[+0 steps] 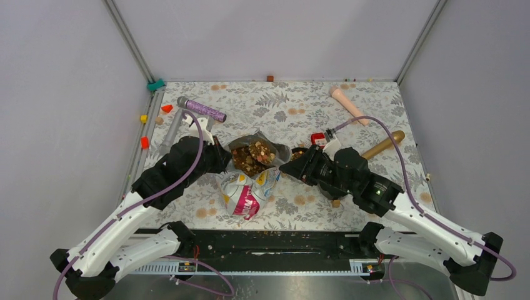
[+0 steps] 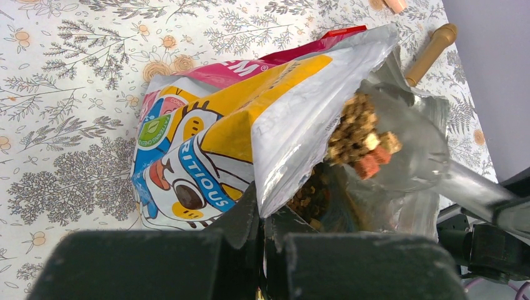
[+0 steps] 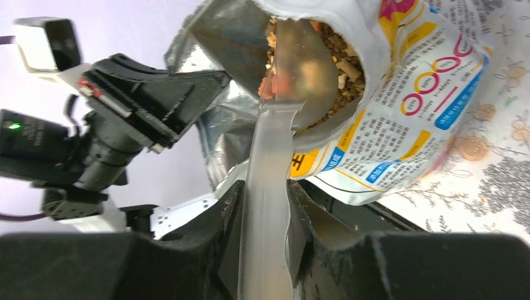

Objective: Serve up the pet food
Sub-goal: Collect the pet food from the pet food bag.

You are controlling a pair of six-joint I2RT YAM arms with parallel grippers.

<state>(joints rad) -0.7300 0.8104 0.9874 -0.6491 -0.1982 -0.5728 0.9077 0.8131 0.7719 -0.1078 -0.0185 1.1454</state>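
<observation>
Pinched fully closed on the bag (image 2: pixel 206 131) rim with left gripper (image 2: pixel 262 215), clamped partway on the clear scoop (image 3: pixel 294 69) handle with right gripper (image 3: pixel 265 209), pet food (image 2: pixel 359 140) heaped in scoop inside bag mouth; likely to spill if tilted or snagged on the rim lifting out.

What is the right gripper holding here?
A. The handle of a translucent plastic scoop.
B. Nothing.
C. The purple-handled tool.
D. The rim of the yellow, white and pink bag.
A: the right gripper is clamped on the handle of the translucent plastic scoop, whose bowl sits among the small brown kibble in the open yellow, white and pink bag; the left gripper pinches that bag's rim.
</observation>
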